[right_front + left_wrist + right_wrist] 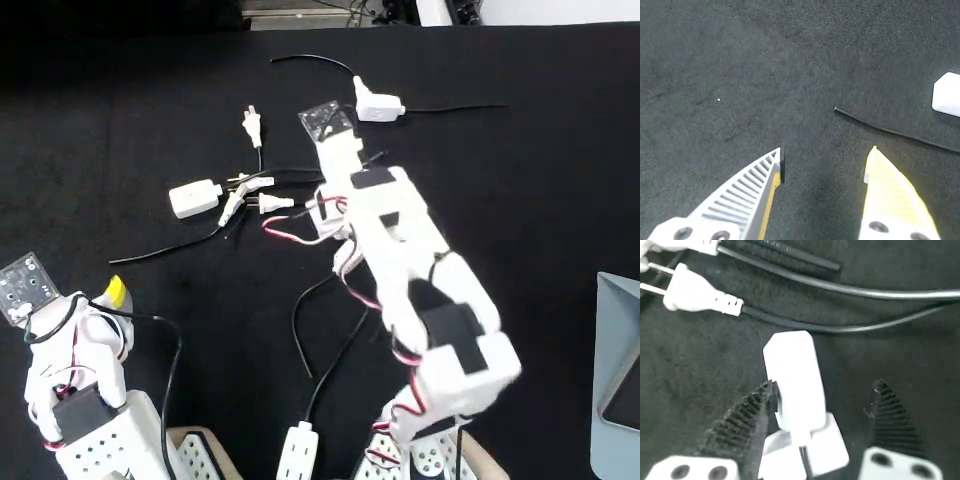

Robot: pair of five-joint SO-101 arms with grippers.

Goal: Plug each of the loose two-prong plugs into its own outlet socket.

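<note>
Right wrist view: your right claw (824, 387) is spread, white outlet socket (792, 375) between its fingers (740, 425), hugging one. Two-prong plug (690, 292) lies on bench (700, 370) beyond. Your left claw (826, 149) is spread near black cable (890, 131).

A matte black fabric cloth (120, 120) covers the whole tabletop, and its fine, slightly fuzzy weave shows up close in the left wrist view (715, 75) and in the right wrist view (685, 370). At the cloth's right edge, toward the near corner, sits a pale blue-grey plastic tray (610, 300) with a raised wall. A dark flat object (628, 395) lies inside it, too cropped to identify. Beyond the cloth's far edge, near the middle, is a loose tangle of dark cables (350, 10), and past the far right corner is a plain white surface (560, 10).
</note>
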